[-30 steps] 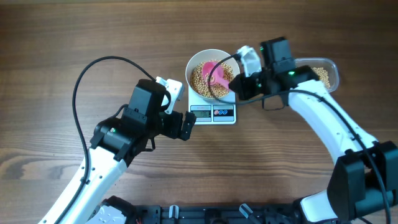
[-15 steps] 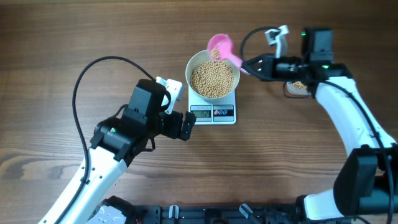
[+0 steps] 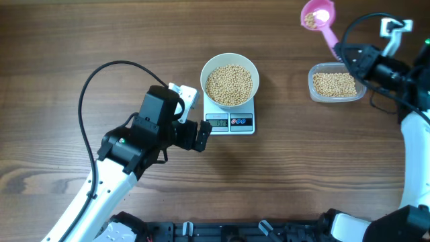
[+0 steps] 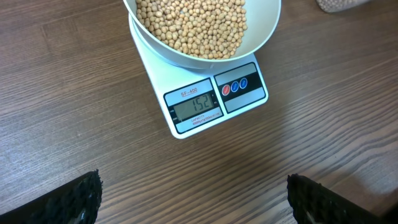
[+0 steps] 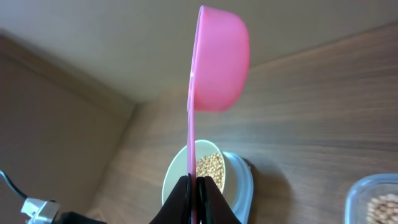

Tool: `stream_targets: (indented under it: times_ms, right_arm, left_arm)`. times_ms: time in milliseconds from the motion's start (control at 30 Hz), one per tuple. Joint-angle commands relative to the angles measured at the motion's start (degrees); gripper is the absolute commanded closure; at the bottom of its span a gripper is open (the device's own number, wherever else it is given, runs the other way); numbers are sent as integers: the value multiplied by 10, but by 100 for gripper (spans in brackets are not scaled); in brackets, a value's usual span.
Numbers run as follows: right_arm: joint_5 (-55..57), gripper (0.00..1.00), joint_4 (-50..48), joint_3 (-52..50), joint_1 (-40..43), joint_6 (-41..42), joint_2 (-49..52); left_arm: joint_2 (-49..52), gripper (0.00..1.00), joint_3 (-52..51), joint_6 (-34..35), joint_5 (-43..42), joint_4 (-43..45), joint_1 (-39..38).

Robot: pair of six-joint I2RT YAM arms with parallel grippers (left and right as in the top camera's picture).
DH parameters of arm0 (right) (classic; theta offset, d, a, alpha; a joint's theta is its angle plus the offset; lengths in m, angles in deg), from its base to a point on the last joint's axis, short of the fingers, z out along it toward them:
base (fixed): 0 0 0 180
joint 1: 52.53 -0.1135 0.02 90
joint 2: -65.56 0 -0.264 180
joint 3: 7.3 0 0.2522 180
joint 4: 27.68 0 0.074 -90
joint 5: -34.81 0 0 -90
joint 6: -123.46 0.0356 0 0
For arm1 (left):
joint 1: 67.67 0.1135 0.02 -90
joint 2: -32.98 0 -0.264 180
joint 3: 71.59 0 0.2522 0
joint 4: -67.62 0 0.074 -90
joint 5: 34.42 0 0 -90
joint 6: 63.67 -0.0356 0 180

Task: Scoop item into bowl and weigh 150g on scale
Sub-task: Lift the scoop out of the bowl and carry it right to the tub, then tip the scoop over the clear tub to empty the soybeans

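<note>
Left arm (image 3: 111,178): white links, black joints; reaches from the lower left of the frame toward centre.
Left hand (image 3: 199,136): dark, fingers (image 4: 78,199) spread wide, one in each lower corner of the wrist view; empty.
Right arm (image 3: 418,151): runs up the right edge.
Right hand (image 3: 346,55): upper right, fingers pressed together on the handle of a pink scoop (image 3: 316,17).

Room around the scale (image 3: 230,122)
Bare wood separated bowl (image 3: 229,56) and tub (image 3: 312,74); left gripper (image 4: 196,208) crowded the front, pink scoop (image 3: 317,17) hung past the tub.
</note>
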Motion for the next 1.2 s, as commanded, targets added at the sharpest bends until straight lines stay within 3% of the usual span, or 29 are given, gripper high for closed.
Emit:
stream_targets:
  times_ms: [0,133,333,600,733,1000,1167]
  right_arm:
    - [-19,96,-1,8,30,7,-11]
    - [-18,96,13,8,67,4,-11]
    - [4,96,129,8,132,-43,-11]
    - [9,96,204,8,136,-42,-11]
    - [72,96,249,8,136,-42,-11]
    - [104,96,263,8,136,-47,-11]
    - [131,96,300,8,135,-158,-11]
  left_arm:
    - [2,0,2,-11,-5,1,-2]
    - [2,0,2,-11,-5,1,-2]
    - [2,0,2,-11,-5,1,-2]
    - [2,0,2,-11,-5,1,-2]
    - [2,0,2,-11,-5,2,-2]
    - [2,0,2,-11,-5,1,-2]
    - [2,0,2,-11,-5,2,-2]
